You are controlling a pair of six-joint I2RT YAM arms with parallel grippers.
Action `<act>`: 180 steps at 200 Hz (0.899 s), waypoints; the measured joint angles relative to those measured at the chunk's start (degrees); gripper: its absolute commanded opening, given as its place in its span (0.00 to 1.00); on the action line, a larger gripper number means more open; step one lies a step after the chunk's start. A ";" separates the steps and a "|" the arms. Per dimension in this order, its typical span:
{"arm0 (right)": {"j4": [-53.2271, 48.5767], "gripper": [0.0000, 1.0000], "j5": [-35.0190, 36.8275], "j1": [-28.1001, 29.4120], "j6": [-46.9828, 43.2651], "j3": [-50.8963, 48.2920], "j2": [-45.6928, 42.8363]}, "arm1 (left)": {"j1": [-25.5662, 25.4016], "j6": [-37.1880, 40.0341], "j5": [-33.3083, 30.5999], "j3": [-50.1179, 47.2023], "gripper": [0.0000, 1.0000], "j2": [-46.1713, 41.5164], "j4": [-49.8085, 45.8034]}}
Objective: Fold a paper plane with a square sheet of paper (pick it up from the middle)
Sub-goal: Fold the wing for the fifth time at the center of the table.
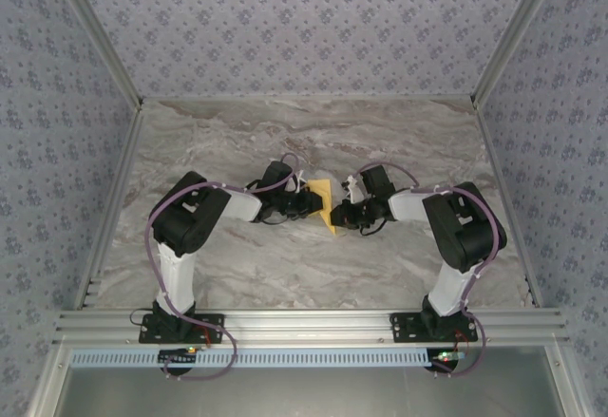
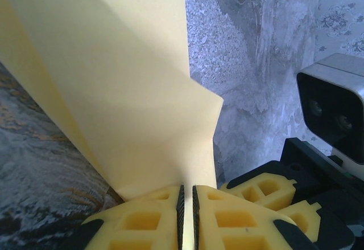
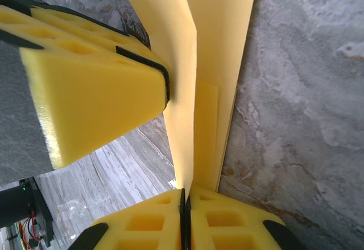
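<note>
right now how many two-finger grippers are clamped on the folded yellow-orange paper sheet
2. The left gripper clamps the folded yellow-orange paper sheet from the left, the right gripper clamps it from the right.

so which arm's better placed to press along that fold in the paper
Probably right: the right gripper is shut on the folded paper at the crease, which runs straight ahead of it. The left gripper pinches the sheet from the side and can steady it.

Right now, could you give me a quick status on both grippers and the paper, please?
Left gripper shut on the paper. Right gripper shut on it too. Paper partly folded, held between them. Grippers close together, mind the clearance.
</note>
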 measured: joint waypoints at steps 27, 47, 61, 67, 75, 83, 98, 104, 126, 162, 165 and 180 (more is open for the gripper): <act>-1.46 0.15 0.31 0.04 -0.22 0.02 -1.01 | 0.00 0.00 -0.15 0.24 0.16 0.00 -0.57; -2.78 0.16 0.66 0.04 -0.26 0.02 -2.51 | 0.00 0.00 -0.15 0.26 0.16 0.00 -0.63; -3.06 0.15 0.68 0.04 -0.26 0.02 -3.19 | 0.00 0.00 -0.15 0.26 0.16 0.00 -0.63; -3.06 0.14 0.70 0.04 -0.26 0.02 -3.26 | 0.00 0.00 -0.17 0.26 0.16 0.00 -0.66; -3.23 0.13 0.70 0.04 -0.26 0.02 -3.26 | 0.00 0.00 -0.17 0.26 0.16 0.00 -0.66; -3.37 0.13 0.74 0.11 -0.24 0.00 -3.26 | 0.00 0.00 -0.17 0.26 0.16 0.00 -0.66; -3.41 0.11 0.87 0.26 -0.24 0.00 -3.23 | 0.00 0.00 -0.17 0.26 0.16 0.00 -0.66; -3.39 0.10 0.87 0.37 -0.22 0.00 -3.17 | 0.00 0.00 -0.17 0.26 0.16 0.00 -0.68; -3.34 0.07 1.09 0.81 -0.24 0.02 -2.60 | 0.00 0.00 -0.22 0.26 0.16 0.00 -0.68; -2.73 0.07 1.09 1.81 -0.24 0.07 -1.16 | 0.00 -0.02 -0.37 0.26 0.16 0.00 -0.68; -2.67 0.07 1.09 1.88 -0.24 0.11 -0.98 | 0.00 -0.02 -0.37 0.26 0.16 0.00 -0.68; -2.34 0.07 0.96 1.95 -0.20 0.15 -0.52 | 0.00 -0.02 -0.37 0.26 0.16 0.00 -0.68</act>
